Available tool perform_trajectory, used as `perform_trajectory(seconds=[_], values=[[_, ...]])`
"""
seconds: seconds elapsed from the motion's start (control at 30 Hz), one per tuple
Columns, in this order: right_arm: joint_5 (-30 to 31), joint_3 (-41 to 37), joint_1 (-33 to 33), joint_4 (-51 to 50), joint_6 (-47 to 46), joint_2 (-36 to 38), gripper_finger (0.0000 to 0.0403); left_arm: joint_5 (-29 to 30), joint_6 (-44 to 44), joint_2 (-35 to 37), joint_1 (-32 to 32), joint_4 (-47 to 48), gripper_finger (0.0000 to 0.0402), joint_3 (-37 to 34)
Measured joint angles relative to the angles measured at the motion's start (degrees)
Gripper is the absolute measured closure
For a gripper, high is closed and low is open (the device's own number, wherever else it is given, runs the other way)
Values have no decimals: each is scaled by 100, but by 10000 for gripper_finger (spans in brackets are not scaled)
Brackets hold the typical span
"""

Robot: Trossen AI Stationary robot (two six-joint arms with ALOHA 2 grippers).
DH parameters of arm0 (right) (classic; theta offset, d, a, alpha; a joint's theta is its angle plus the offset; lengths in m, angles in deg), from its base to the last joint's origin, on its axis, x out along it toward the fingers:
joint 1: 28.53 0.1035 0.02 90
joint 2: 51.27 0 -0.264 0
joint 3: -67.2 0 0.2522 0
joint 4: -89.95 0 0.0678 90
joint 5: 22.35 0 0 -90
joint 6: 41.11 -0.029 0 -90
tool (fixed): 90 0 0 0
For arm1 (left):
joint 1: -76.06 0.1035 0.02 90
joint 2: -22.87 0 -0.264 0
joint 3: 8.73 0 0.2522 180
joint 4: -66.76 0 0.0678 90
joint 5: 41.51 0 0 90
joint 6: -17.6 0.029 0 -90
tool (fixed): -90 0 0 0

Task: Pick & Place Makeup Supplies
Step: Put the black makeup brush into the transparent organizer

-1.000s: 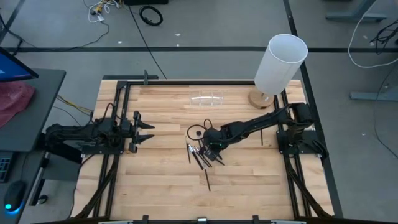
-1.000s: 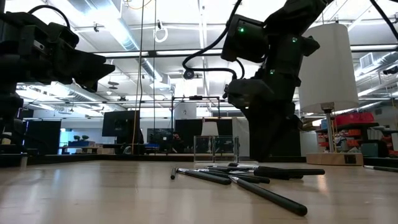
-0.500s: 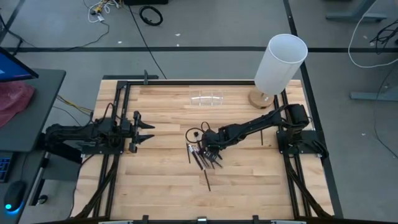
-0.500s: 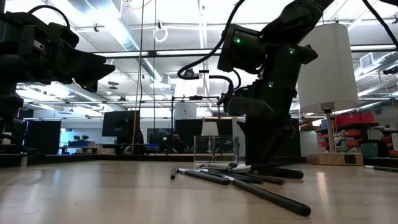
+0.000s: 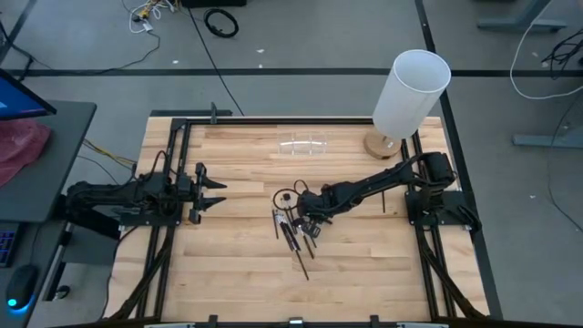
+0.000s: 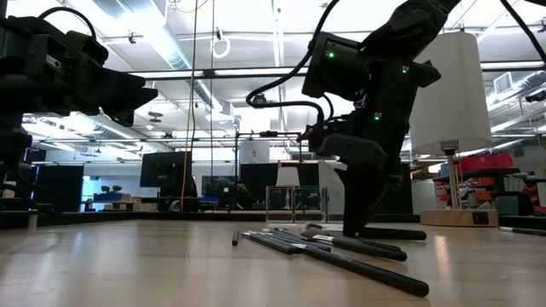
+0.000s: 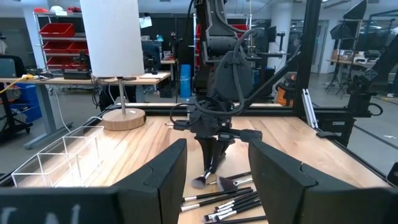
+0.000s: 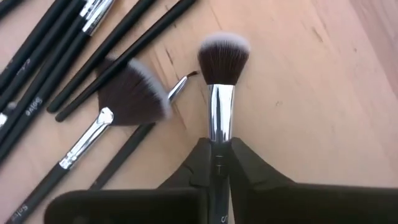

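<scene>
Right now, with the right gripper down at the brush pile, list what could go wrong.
1. The right gripper is shut on the round-tipped brush only across its thin handle, so the brush may twist or slip as it lifts.
2. The fan brush and other brushes lie right beside it; lifting could drag or scatter them.
3. The clear holder sits near the tall white cylinder; the carrying arm could brush it.
</scene>
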Motion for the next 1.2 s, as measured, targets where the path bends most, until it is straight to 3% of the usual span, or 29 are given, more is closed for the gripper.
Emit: perform_trajectory(seconds=[0.2,0.3,0.4,0.53,0.7,0.8,1.03,1.2], values=[[479,-91,41,158,620,392,384,0,-2,0,0,0,225,-1],[651,-113,-35,700,882,760,384,0,-4,0,0,4,225,-1],[679,-624,-119,1517,1063,1042,384,0,-5,0,1,8,225,1],[741,-1794,-293,4450,1290,1492,384,0,-7,0,0,13,225,-1],[747,-2850,-693,8294,1698,1284,384,0,-7,-2,2,35,225,-1],[714,-2820,-984,9035,2156,1048,384,0,-7,-2,2,37,225,1],[579,-1967,-1548,9230,2895,607,384,6,-7,-2,1,36,225,-1],[356,-1726,-1935,10553,2868,77,385,20,-8,-1,1,33,225,0]])
